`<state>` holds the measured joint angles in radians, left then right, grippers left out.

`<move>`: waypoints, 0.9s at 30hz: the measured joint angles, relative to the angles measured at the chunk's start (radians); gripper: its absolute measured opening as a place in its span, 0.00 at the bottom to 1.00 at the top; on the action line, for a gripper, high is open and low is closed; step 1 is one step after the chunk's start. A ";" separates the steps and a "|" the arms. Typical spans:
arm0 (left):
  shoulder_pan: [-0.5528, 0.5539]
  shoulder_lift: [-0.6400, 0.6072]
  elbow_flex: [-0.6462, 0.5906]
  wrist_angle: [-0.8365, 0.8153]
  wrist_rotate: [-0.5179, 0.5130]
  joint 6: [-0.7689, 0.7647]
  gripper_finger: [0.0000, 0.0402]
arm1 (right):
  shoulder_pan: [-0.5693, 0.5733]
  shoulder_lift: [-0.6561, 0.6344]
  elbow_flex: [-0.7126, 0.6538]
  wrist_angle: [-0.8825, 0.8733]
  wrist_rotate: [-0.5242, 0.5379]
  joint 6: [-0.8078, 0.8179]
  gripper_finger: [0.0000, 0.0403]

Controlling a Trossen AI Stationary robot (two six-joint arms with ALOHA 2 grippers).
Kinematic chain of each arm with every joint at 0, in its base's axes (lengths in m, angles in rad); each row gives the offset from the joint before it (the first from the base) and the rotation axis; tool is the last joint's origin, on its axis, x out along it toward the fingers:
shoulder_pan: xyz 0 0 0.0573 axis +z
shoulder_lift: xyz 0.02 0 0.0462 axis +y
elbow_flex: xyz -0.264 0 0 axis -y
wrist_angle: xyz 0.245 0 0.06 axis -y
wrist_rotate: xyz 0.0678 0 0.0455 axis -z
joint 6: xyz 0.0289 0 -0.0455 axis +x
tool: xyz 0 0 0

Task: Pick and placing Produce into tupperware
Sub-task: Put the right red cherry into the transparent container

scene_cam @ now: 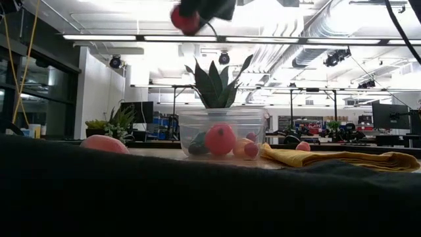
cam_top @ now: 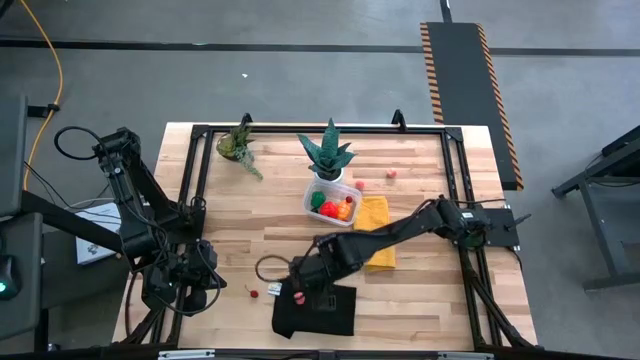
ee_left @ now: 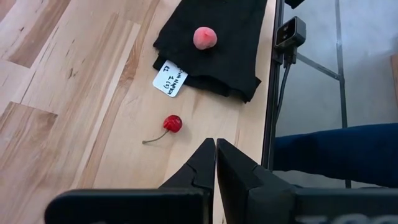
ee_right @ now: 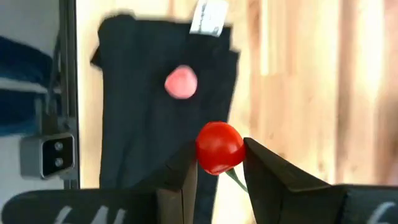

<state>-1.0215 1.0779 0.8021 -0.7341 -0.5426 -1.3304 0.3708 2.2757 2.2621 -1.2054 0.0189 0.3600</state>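
Observation:
The clear tupperware (cam_top: 335, 203) stands mid-table with several red and orange produce pieces inside, in front of a potted plant. My right gripper (ee_right: 219, 152) hangs high above the black cloth (cam_top: 318, 312), shut on a small round red fruit (ee_right: 219, 147) with a green stem. A pink peach (ee_right: 181, 82) lies on that cloth. A red cherry (ee_left: 172, 123) with its stem lies on the wood left of the cloth. My left gripper (ee_left: 216, 155) waits shut near the front left, just short of the cherry and touching nothing. My right gripper pinches the red fruit's two opposite sides (ee_right: 202, 149) between its two fingertips. The fingers point steeply down from above. The fruit is lifted well clear of the cloth and table, and its green stem (ee_right: 235, 179) trails back between the fingers.
A yellow cloth (cam_top: 375, 232) lies right of the tupperware. Two potted plants (cam_top: 328, 155) (cam_top: 238, 145) stand at the back. Small red pieces (cam_top: 360, 185) (cam_top: 392, 175) lie behind the box. A white tag (ee_left: 170, 79) juts from the black cloth. A black frame rail (cam_top: 205, 130) borders the table.

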 joint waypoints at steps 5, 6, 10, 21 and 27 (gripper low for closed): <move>0.000 0.000 0.000 0.000 0.000 0.002 0.01 | -0.035 -0.005 0.097 -0.058 0.039 -0.009 0.23; 0.000 0.000 0.000 -0.001 0.000 0.002 0.01 | -0.044 -0.022 0.086 -0.053 0.046 -0.012 0.23; 0.000 0.000 0.000 -0.002 0.000 0.002 0.01 | -0.072 -0.059 0.087 -0.121 0.080 -0.017 0.23; 0.000 0.000 0.000 -0.007 0.000 0.002 0.01 | -0.153 -0.139 0.094 -0.270 0.149 -0.059 0.23; 0.000 0.000 0.000 -0.009 0.000 -0.001 0.01 | -0.205 -0.178 0.094 -0.329 0.175 -0.097 0.23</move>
<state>-1.0218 1.0780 0.8021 -0.7431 -0.5426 -1.3313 0.1656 2.0975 2.3558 -1.5341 0.1944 0.2625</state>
